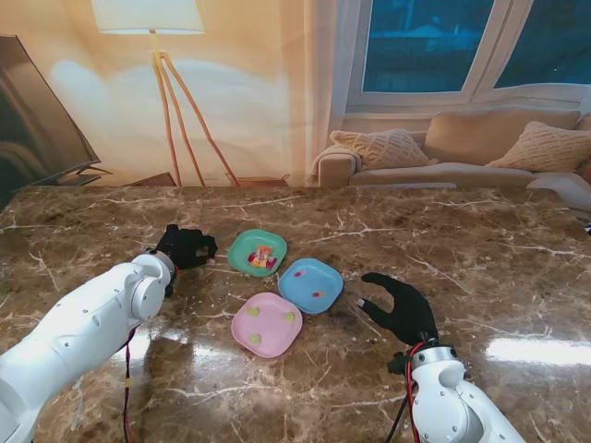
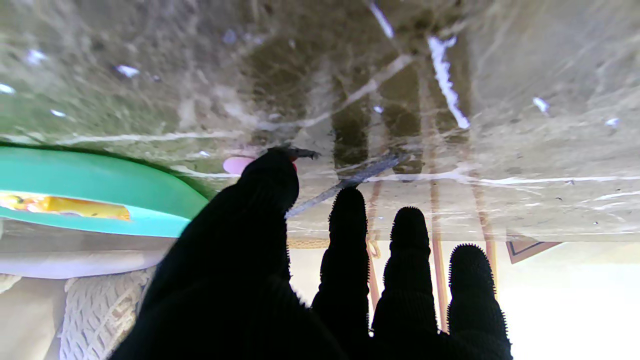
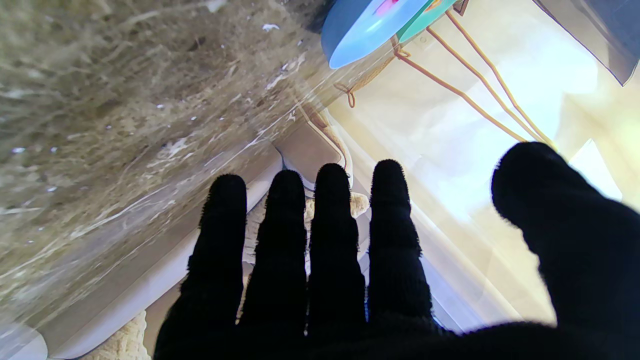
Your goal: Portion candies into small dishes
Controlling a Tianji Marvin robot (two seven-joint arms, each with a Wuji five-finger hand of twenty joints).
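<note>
Your left hand (image 1: 187, 247) is sitting just to the left of the green dish (image 1: 258, 253), and it looks like it's pinching a small pink candy (image 2: 237, 164) between thumb and index tip, right by that dish's rim (the wrist view shows the pink bit poking out past the fingertip, but it's tiny, so you can't be fully sure of the grip). The other three fingers (image 2: 409, 260) are stretched out straight over the marble table (image 1: 480, 249). The green dish holds the main pile of mixed candies (image 1: 262, 257). Touching it on its right and a bit nearer to you is the blue dish (image 1: 310, 285), with a couple of candies in it. The pink dish (image 1: 267, 325) is nearer to you than the green dish, touching the blue one, and has three greenish candies. Your right hand (image 1: 401, 308) is off to the right of the blue dish, fingers spread wide, holding nothing, hovering clear of the tabletop.
</note>
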